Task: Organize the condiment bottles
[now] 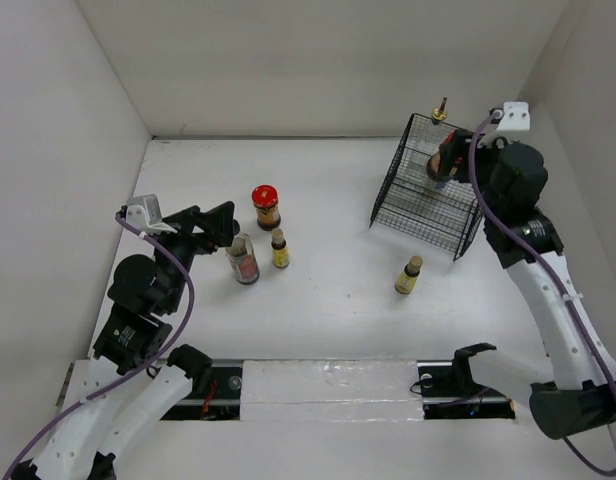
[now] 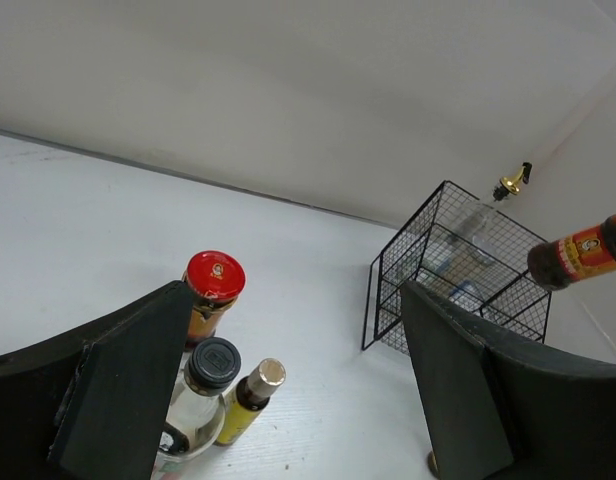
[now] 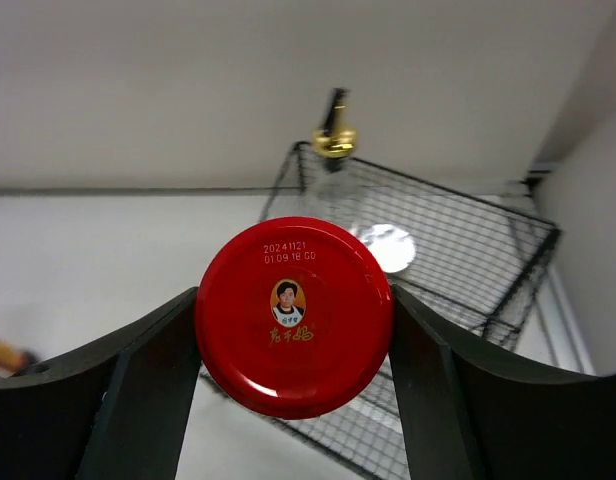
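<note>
A: Condiment bottles [image 1: 279, 249], where at? And the grippers?

B: Split up. Right gripper [image 3: 293, 300] clamped on a red-lid jar [image 3: 293, 335], a finger [image 3: 148, 390] pressed to each side of the lid. Held up in the air right by the top of the basket [image 1: 428, 200], far right of the table [image 1: 338, 330]. Spout bottle [image 1: 443, 112] standing in the basket's back corner, gold tip poking over the rim.

A: Left one?

B: Left gripper [image 1: 228, 222] wide open, gripping nothing, hanging just beside a little cluster left of centre: second red-lid jar [image 1: 265, 205], clear jar [image 1: 243, 259] with a reddish label, yellow bottle [image 1: 279, 249]. All upright and close together, touching or not, can't tell. Another yellow bottle [image 1: 409, 274] off alone, in front of the basket.

A: Anything hard to see?

B: Yeah. Held red-lid jar mostly hidden: only the lid from the right wrist, arm and wire in the way from above. Shiny disc [image 3: 386, 247] down in the basket, maybe a cap, too blurry to call. Clear jar cut off at the bottom edge in the left wrist view, partly behind a finger.
</note>
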Motion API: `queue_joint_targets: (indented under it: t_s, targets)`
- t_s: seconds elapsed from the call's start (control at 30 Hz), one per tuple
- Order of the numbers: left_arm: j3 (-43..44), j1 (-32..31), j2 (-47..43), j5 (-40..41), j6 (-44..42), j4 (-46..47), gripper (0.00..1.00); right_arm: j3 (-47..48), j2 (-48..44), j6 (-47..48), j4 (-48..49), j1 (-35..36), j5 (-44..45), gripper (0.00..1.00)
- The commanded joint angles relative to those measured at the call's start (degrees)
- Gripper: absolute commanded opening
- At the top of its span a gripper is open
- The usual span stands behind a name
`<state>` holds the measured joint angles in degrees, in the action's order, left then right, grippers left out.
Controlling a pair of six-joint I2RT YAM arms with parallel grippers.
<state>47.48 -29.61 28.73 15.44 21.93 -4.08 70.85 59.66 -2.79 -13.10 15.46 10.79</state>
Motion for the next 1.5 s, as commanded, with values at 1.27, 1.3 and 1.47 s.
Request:
queue_joint_targets:
  t_s: [1.27, 1.3, 1.47]
  targets:
    - [-0.11, -0.1, 0.19, -0.5, -0.05, 2.93, 0.81, 17.14, 26.39, -1.78, 18.02, -24.78, -7.28, 0.47]
    - [-0.11, -0.1, 0.79, -0.5, -0.05, 2.93, 0.81, 16.52, 26.39, -1.78, 19.16, -24.78, -7.27, 0.47]
    - [-0.11, -0.1, 1.32, -0.5, -0.05, 2.93, 0.81, 13.97, 26.91, -2.31, 20.65, -24.78, -6.66, 0.47]
